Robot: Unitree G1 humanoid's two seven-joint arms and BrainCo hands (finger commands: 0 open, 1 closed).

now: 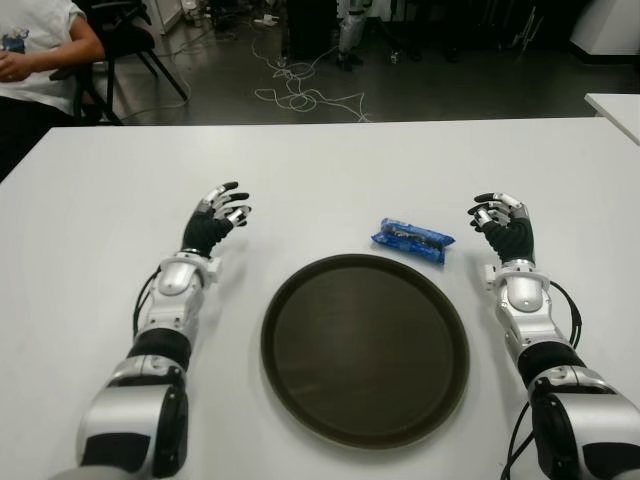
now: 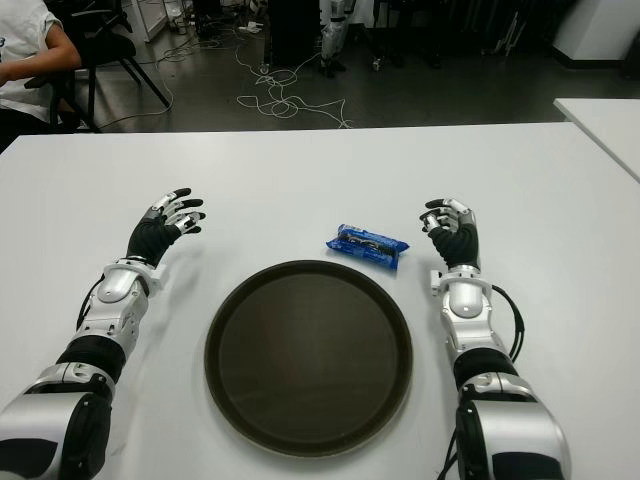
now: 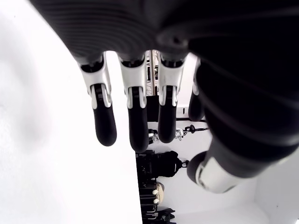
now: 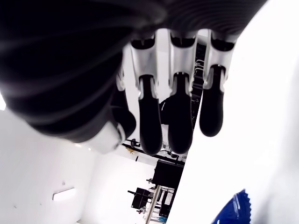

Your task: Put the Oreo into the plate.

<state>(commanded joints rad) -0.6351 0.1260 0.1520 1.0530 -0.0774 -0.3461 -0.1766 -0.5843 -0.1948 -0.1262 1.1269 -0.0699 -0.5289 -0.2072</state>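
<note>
Both the left hand (image 1: pixel 215 222) and right hand (image 1: pixel 503 222) hold nothing, fingers relaxed; the Oreo packet (image 1: pixel 413 239) lies just beyond the plate (image 1: pixel 300 330).

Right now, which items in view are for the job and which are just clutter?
For the job:
- Oreo pack, on the table beyond the plate
- plate, nothing on it
- right hand, open, nearest the pack
- left hand, open, idle

Lying about:
- cables on the floor
- seated person
- chair
</note>
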